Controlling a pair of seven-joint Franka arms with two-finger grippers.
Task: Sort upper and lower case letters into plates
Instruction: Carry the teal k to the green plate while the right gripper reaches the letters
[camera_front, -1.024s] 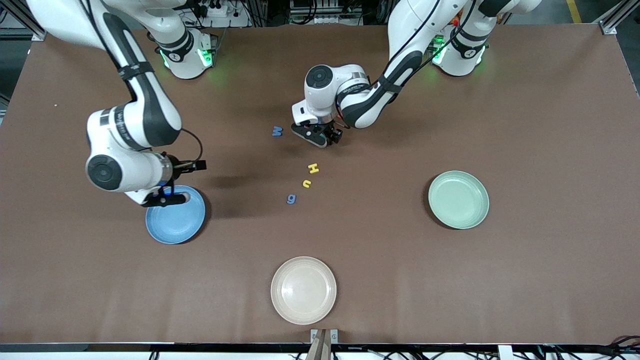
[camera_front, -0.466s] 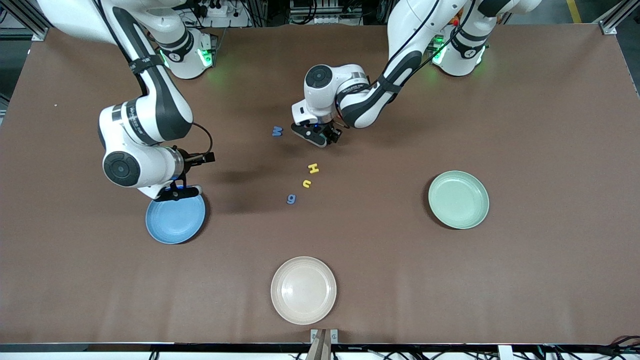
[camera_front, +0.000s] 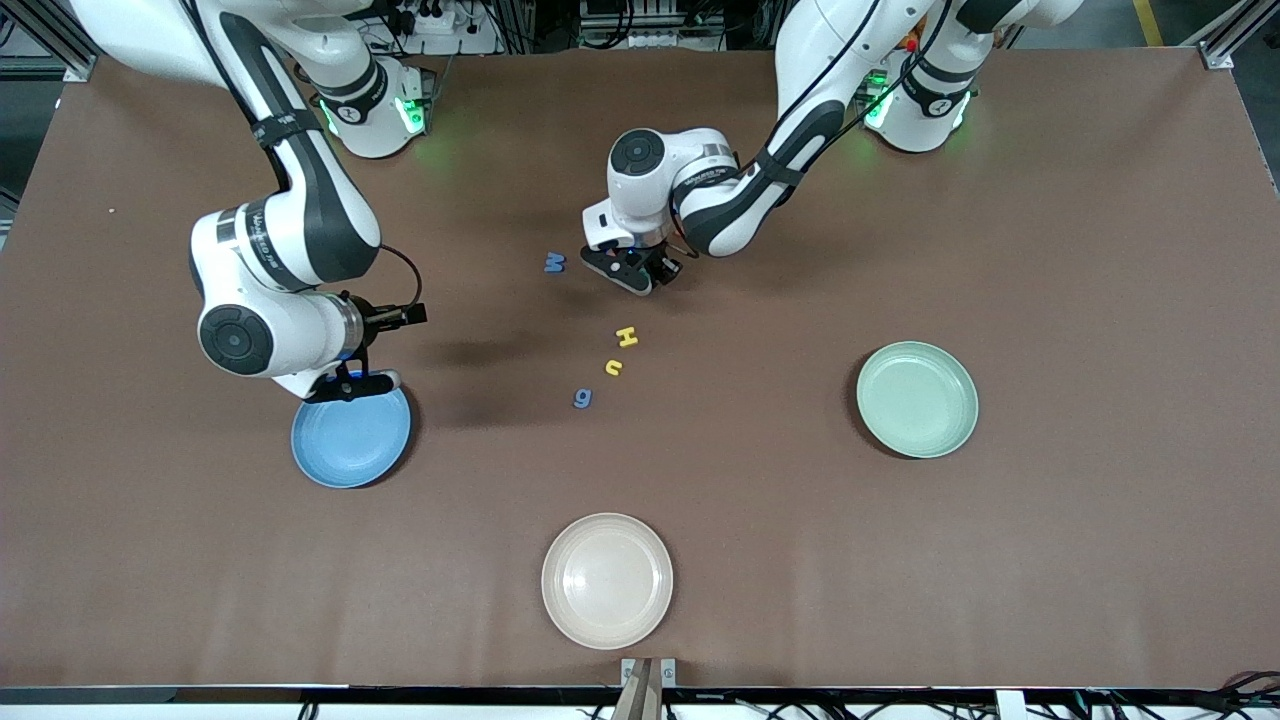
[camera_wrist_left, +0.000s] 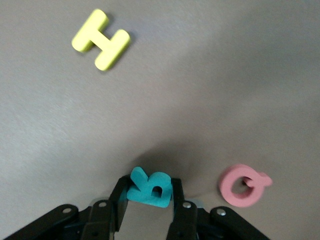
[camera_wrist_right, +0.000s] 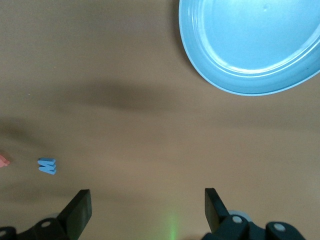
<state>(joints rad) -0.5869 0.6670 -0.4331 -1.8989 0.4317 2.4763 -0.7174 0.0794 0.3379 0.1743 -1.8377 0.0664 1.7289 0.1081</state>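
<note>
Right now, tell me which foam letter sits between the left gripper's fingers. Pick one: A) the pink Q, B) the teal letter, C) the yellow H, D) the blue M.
B: in the left wrist view the left gripper has its fingers closed on the teal letter, while the yellow H and the pink Q lie free on the table beside it.

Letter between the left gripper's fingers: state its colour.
Teal letter, clearest in the left wrist view.
</note>
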